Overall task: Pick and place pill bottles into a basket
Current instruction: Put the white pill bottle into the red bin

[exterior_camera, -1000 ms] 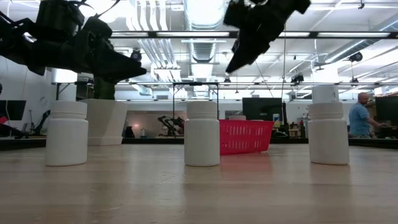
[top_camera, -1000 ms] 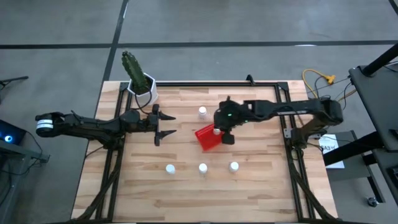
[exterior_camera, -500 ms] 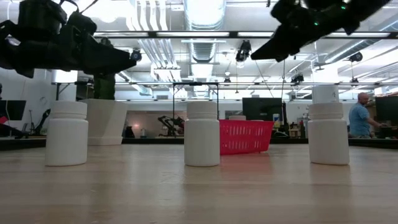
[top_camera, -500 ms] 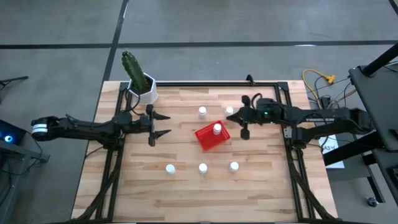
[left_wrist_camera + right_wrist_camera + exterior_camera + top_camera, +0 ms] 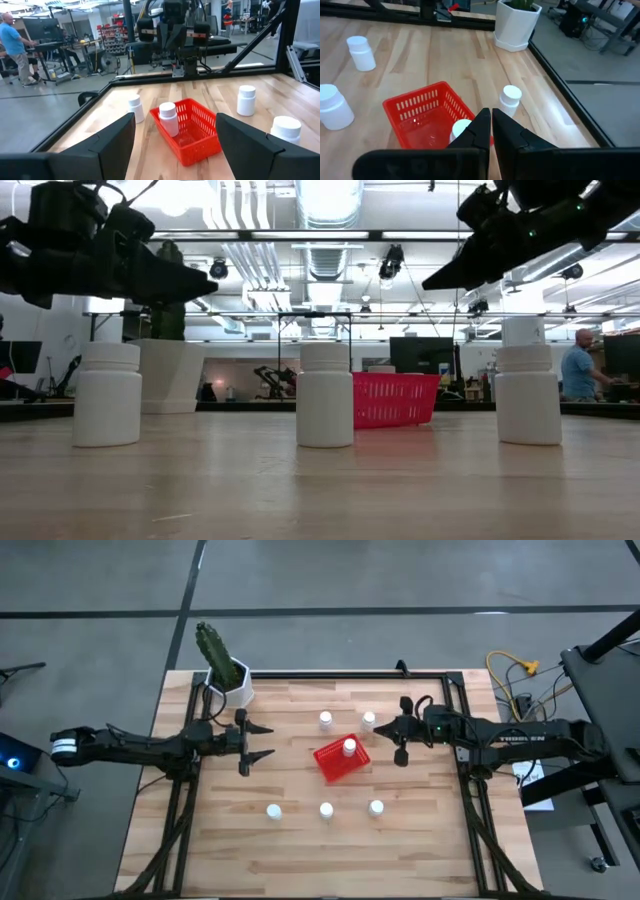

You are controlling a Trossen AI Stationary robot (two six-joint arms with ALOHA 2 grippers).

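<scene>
The red basket (image 5: 338, 762) stands mid-table with one white pill bottle (image 5: 348, 747) upright inside it; both also show in the left wrist view (image 5: 168, 118). Two bottles (image 5: 325, 720) (image 5: 368, 721) stand on the table behind the basket. Three more (image 5: 273, 810) (image 5: 326, 809) (image 5: 376, 807) stand in a row nearer the front. My right gripper (image 5: 381, 728) hovers to the right of the basket, shut and empty (image 5: 490, 116). My left gripper (image 5: 256, 741) hovers to the left of the basket, open and empty (image 5: 175, 150).
A white hexagonal pot with a cactus (image 5: 228, 682) stands at the far left corner. A black frame (image 5: 452, 700) runs along the table's edges. In the low view a person (image 5: 580, 370) stands in the room far behind the table.
My right gripper has drawn back from above the basket toward the table's right edge and tipped from pointing down to nearly level. The bottle stays upright in the basket. My left gripper has shifted a little toward the table's left edge.
</scene>
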